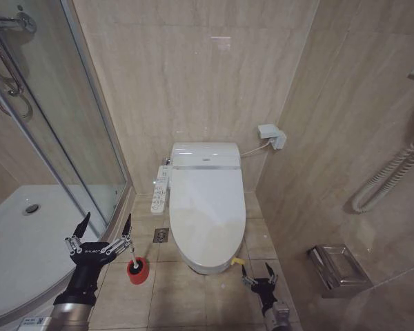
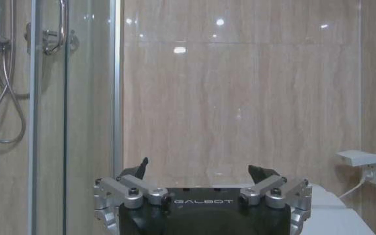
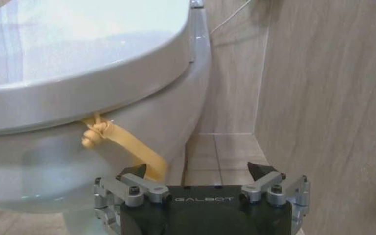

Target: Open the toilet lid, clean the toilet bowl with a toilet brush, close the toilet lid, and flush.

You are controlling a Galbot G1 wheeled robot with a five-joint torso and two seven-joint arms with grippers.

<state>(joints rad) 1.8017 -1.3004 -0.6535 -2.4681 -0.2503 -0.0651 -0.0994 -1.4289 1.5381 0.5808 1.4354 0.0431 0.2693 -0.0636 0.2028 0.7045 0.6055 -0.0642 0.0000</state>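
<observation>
The white toilet lid (image 1: 205, 207) lies shut over the toilet bowl, whose outer wall (image 3: 51, 166) shows below it. A yellow strap (image 1: 237, 261) hangs from the lid's front rim; up close the strap (image 3: 119, 142) is knotted and dangles down. My right gripper (image 1: 257, 273) is open, low near the floor, just right of the strap, and its near finger (image 3: 135, 171) almost touches the strap's end. My left gripper (image 1: 105, 225) is open and held above a red cup holder (image 1: 138, 271) left of the toilet; a short white stub of the toilet brush (image 1: 133, 260) rises from it.
A glass shower enclosure (image 1: 69, 138) with a curved white tray (image 1: 27, 241) stands at the left. A control panel (image 1: 160, 189) sticks out on the toilet's left side. On the right wall are a metal paper holder (image 1: 338, 269) and a coiled hose (image 1: 390, 176).
</observation>
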